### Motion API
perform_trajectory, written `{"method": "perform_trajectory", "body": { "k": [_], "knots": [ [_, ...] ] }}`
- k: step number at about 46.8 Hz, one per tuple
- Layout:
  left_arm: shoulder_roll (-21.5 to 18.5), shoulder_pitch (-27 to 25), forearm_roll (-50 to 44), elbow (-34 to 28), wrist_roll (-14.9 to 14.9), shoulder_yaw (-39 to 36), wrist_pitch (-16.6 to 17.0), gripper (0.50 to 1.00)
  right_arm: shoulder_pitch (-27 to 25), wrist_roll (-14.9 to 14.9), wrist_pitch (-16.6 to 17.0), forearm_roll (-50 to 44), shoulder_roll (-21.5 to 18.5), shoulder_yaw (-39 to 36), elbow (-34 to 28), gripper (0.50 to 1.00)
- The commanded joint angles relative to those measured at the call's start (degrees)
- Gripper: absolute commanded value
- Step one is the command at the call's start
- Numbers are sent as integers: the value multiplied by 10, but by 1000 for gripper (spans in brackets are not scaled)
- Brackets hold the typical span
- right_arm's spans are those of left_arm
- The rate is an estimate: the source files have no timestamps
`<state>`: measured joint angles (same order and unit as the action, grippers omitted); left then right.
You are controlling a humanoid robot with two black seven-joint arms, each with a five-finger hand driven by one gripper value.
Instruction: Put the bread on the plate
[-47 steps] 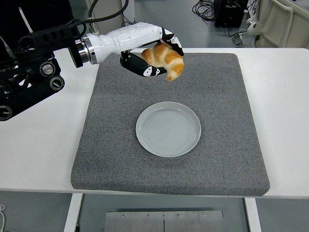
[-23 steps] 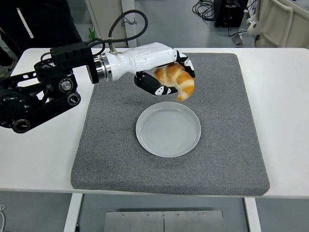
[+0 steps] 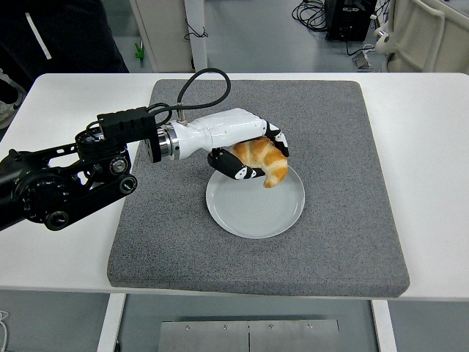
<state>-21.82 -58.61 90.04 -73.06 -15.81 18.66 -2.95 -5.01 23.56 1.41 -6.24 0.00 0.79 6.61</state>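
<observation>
A golden croissant [image 3: 264,160] is held in my left hand [image 3: 253,155], whose white and black fingers are curled around it. The hand hovers over the far part of the pale round plate [image 3: 255,209], which lies in the middle of the grey mat [image 3: 337,220]. The croissant's lower tip is over the plate's surface; I cannot tell whether it touches. My left arm [image 3: 80,176] reaches in from the left edge. The right arm is out of view.
The grey mat covers most of the white table [image 3: 432,147]. A person in dark clothing [image 3: 58,37] stands at the top left. Cables and equipment lie on the floor beyond the table's far edge.
My left hand has carried the croissant from over the mat's far side toward me and downward, until it is over the plate. The grasp has stayed the same.
</observation>
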Motion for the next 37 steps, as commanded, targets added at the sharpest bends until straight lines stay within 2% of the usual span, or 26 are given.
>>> {"method": "perform_trajectory", "body": {
  "k": [1, 27, 37],
  "knots": [
    [0, 1, 2, 1, 0, -17, 12, 522, 0, 0, 0, 0, 0, 0, 0, 1000],
    [14, 2, 6, 52, -1, -110, 95, 525, 0, 0, 0, 0, 0, 0, 0, 1000],
    [22, 3, 6, 63, -1, -116, 102, 525, 0, 0, 0, 0, 0, 0, 0, 1000]
  ]
}}
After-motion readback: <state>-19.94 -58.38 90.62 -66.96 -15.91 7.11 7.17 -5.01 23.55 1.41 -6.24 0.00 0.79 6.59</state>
